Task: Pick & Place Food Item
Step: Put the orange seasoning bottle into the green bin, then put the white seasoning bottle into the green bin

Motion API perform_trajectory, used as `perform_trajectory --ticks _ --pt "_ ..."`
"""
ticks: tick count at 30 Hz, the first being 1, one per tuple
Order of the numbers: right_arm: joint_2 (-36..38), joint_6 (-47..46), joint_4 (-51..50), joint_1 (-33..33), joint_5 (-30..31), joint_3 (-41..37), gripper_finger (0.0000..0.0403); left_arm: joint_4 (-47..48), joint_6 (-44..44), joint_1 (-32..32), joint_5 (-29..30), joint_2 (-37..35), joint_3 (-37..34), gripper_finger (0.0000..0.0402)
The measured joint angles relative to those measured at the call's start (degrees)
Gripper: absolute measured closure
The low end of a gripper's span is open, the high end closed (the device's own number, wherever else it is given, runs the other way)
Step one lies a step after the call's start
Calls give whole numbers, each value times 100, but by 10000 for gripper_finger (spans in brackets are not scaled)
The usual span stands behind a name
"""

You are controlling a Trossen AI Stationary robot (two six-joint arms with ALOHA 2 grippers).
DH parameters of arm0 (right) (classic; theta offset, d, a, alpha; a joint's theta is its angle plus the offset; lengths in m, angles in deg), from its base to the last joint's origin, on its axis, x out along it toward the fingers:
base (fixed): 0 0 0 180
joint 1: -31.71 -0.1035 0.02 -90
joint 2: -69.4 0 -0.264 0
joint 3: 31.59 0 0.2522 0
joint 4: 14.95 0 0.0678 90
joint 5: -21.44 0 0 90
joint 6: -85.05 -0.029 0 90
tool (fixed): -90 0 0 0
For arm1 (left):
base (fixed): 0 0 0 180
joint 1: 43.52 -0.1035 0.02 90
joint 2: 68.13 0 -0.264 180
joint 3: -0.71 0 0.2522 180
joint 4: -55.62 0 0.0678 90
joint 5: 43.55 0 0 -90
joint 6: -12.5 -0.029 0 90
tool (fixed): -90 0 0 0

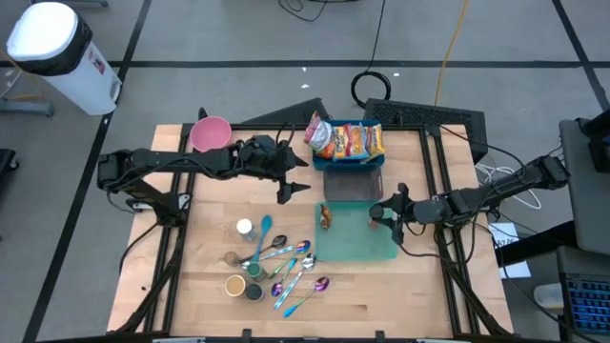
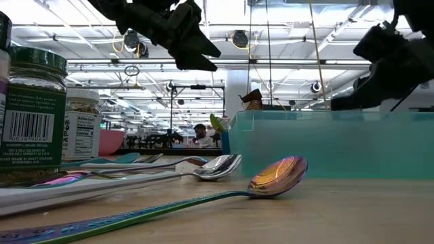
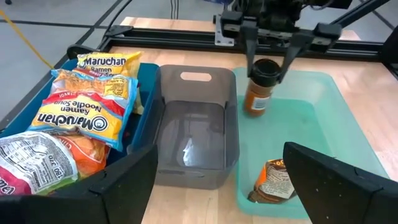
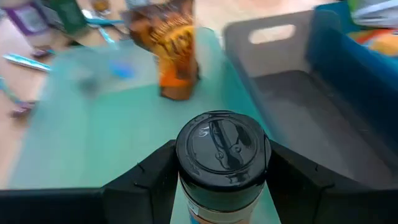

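Note:
A spice jar (image 3: 259,90) with a black lid (image 4: 222,148) and an orange label is upright over the teal tray (image 1: 367,246), held in my right gripper (image 1: 382,211). An orange-brown packet (image 1: 326,216) stands at the tray's left side. An empty grey bin (image 1: 353,184) is just beyond the tray. A blue bin (image 1: 349,162) with ramen packs (image 3: 87,112) is behind that. My left gripper (image 1: 289,187) is open and empty, above the table left of the grey bin. My right gripper pinches the jar's upper part, at the black lid (image 3: 266,67), between its two fingers (image 4: 149,174), one on each side. The fingers come from the table's right, slanting down. The jar is upright; whether its bottom rests on the tray floor I cannot tell.
Several spoons (image 1: 291,262) and small spice jars (image 1: 244,229) lie at the table's near left. A pink bowl (image 1: 210,133) stands at the far left. Bare wood lies along the near edge and right of the tray.

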Motion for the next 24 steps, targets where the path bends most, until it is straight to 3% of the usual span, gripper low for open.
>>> perform_trajectory --ticks 4,10,18,20,24 --pt "63 28 -69 1 328 -137 212 -2 -4 0 0 0 0 52" --pt "71 -44 92 1 305 -274 212 19 -24 0 0 0 0 53" --pt "258 -300 -1 -3 296 -287 27 40 -55 0 2 -2 0 52" --pt "349 -299 -5 -3 308 -225 14 77 -41 -12 3 -73 2 53" --pt "558 25 -4 -1 283 69 26 724 -47 -115 4 -746 15 53"
